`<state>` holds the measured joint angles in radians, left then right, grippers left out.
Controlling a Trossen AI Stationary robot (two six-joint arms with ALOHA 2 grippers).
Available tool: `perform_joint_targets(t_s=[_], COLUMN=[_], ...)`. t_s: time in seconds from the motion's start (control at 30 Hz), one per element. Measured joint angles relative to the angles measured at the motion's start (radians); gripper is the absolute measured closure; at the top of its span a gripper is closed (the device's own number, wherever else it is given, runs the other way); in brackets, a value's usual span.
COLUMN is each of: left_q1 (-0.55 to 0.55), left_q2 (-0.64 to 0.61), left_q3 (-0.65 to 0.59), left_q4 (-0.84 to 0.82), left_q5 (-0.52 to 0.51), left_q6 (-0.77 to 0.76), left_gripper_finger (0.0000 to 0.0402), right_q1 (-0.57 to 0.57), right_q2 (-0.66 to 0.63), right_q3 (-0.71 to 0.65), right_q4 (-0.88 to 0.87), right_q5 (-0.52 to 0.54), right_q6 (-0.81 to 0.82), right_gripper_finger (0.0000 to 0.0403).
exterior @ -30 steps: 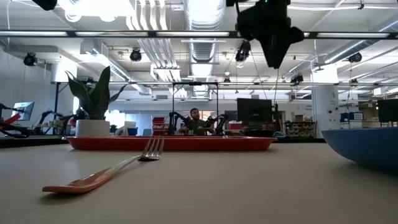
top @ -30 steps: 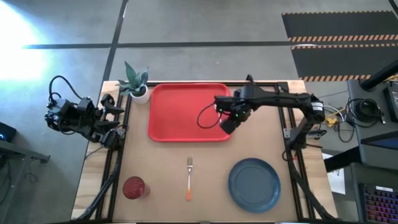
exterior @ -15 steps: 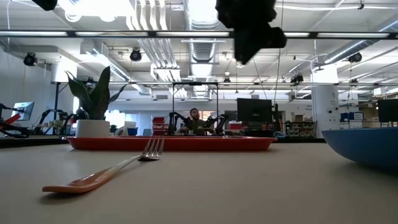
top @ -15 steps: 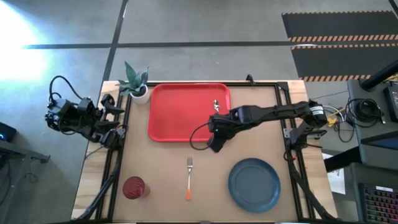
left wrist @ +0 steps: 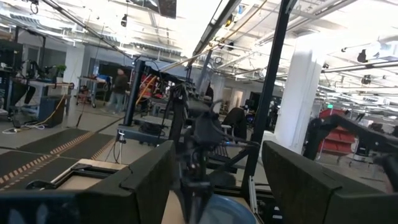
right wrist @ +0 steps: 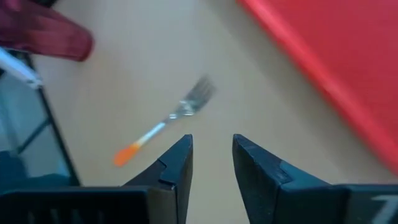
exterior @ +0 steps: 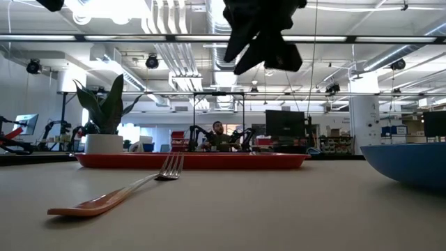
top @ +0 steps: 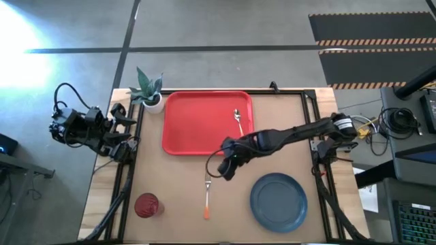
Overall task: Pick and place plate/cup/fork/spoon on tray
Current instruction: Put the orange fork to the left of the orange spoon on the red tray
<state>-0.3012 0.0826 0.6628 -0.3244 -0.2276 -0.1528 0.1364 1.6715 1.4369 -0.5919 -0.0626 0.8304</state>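
Observation:
The fork [top: 207, 194] lies flat on the table, tines toward the tray, and also shows in the low view [exterior: 118, 197] and the right wrist view [right wrist: 180, 112]. The spoon [top: 238, 120] lies in the red tray [top: 197, 122] near its right rim. The plate [top: 278, 201] sits at the near right and the red cup [top: 147, 204] stands at the near left. My right gripper [top: 225, 167] is open and empty, above the table just right of and beyond the fork's tines [right wrist: 211, 146]. My left gripper [top: 129, 129] is open and waits at the table's left edge.
A white pot with a green plant [top: 151, 92] stands at the tray's far left corner. Bare tabletop [top: 177, 173] lies between the tray and the fork. The plate's rim [exterior: 411, 164] rises at the right of the low view.
My right gripper has gone from above the tray's right rim toward the table's near edge and to the left, ending close to the fork's tines. The spoon, hidden under the arm a second ago, now shows lying in the tray.

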Motion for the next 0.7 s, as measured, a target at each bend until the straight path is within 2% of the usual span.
perform_joint_targets(t_s=[0.1,0.37,0.57,0.7], left_q1=[0.0,0.0,0.0,0.0], left_q2=[0.0,0.0,0.0,0.0], left_q3=[0.0,0.0,0.0,0.0], left_q4=[0.0,0.0,0.0,0.0], left_q5=[0.008,0.018,0.019,0.023], left_q6=[0.0,-0.002,-0.004,-0.026], left_gripper_finger=[0.0176,0.0176,0.0176,0.0176], right_q1=[-0.001,-0.006,-0.006,-0.008], right_q2=[0.045,0.172,0.253,0.3], right_q3=[-0.019,-0.022,-0.012,0.045], right_q4=[0.094,0.179,0.346,0.316], right_q5=[-0.061,-0.181,-0.258,-0.286], right_q6=[0.001,0.001,-0.004,-0.059], right_gripper_finger=[0.0296,0.0296,0.0296,0.0293])
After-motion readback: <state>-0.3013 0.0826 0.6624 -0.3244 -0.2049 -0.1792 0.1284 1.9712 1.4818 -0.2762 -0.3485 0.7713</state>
